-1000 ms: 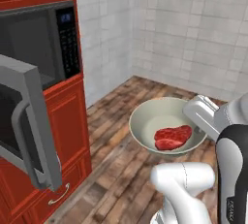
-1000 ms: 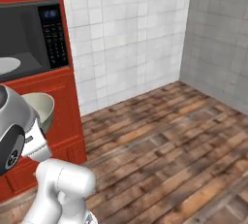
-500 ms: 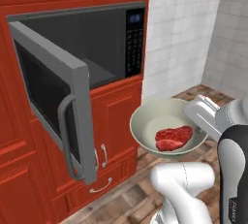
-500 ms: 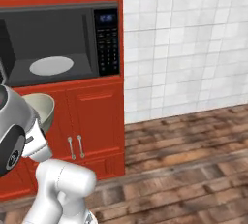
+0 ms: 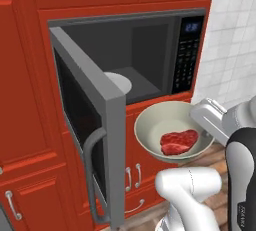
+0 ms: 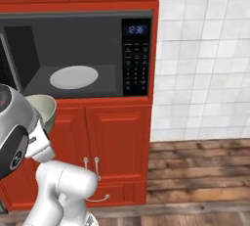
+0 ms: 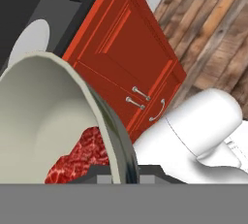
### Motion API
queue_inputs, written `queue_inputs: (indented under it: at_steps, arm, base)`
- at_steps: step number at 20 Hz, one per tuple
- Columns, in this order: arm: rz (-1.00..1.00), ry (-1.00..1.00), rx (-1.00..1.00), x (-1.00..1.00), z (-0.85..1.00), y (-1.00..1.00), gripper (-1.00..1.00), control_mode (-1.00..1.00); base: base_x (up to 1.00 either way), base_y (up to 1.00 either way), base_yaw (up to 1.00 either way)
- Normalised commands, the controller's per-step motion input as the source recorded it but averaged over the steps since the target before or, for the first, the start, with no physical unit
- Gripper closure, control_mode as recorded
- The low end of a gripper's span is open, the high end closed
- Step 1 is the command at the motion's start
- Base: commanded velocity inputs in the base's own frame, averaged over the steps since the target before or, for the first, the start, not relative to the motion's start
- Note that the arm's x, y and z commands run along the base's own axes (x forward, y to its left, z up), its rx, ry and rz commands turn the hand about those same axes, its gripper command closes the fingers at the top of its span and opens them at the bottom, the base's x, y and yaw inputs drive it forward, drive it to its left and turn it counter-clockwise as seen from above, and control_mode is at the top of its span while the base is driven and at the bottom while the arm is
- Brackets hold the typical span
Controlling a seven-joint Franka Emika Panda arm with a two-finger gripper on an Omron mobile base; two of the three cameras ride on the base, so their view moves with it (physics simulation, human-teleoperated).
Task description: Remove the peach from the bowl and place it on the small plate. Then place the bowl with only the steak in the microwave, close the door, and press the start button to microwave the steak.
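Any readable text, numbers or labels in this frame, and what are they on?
Blue display at the top of the microwave keypad panel: glowing digits, too blurred to read with certainty.
Keypad buttons below the display: small white markings, too small to read.
Lower arm casing: a faint line of small print, illegible.
No text on the bowl, steak, door or cabinets.

Lighting was even and bright, with no visible source. The microwave (image 5: 145,60) cavity stayed dim against the cabinets. Rendering was sharp, without blur or edge distortion. In the hand view the bowl (image 7: 53,116) rim carried a dark shaded band.
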Motion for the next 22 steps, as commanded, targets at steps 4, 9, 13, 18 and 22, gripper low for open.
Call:
queue_inputs:
  at_steps: [4, 9, 13, 18, 22]
  arm:
    - [0.0, 0.0, 0.0, 0.0, 0.0, 0.0, 1.0, 1.0]
    - [0.0, 0.0, 0.0, 0.0, 0.0, 0.0, 1.0, 1.0]
    - [0.0, 0.0, 0.0, 0.0, 0.0, 0.0, 1.0, 1.0]
    - [0.0, 0.0, 0.0, 0.0, 0.0, 0.0, 1.0, 1.0]
    - [0.0, 0.0, 0.0, 0.0, 0.0, 0.0, 1.0, 1.0]
  base:
    - [0.0, -0.34, 0.09]
    - [0.08, -0.24, 0.12]
    - [0.02, -0.11, 0.14]
    - [-0.09, -0.06, 0.14]
    - [-0.04, -0.14, 0.09]
